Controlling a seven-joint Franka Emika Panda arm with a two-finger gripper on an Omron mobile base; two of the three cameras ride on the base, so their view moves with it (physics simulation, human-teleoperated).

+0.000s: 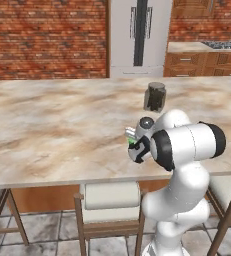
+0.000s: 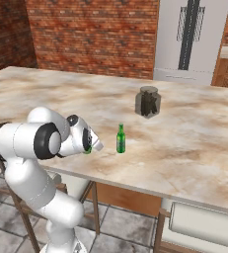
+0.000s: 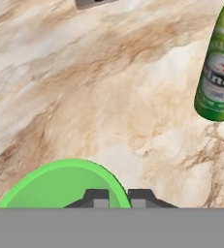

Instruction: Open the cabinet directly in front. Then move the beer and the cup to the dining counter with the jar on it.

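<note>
Down in the hand view, the gripper (image 3: 116,197) stood nearly closed, its two dark fingertips (image 3: 97,197) a narrow gap apart, pinching the near rim of the cup (image 3: 60,186). The cup's bright green mouth curved up in front of the tips, seen from above, over the marbled stone. From the left base view a sliver of green showed at the hand (image 1: 138,148), so the cup was held at the wrist's end, low over the dining counter (image 1: 52,130); whether its base touched the top could not be told.

Just beyond the hand, the beer (image 2: 120,139) stood upright on the counter, a green bottle with a red star on a white label, near the gripper but apart from it. Farther across the top, well apart from both, the jar (image 2: 147,102) sat with its dark lid on.

White-cushioned stools (image 1: 110,196) were tucked under the counter's near edge beside the arm. Behind the counter ran a brick wall (image 2: 91,34), with a pale grey refrigerator (image 1: 139,35) against it.
</note>
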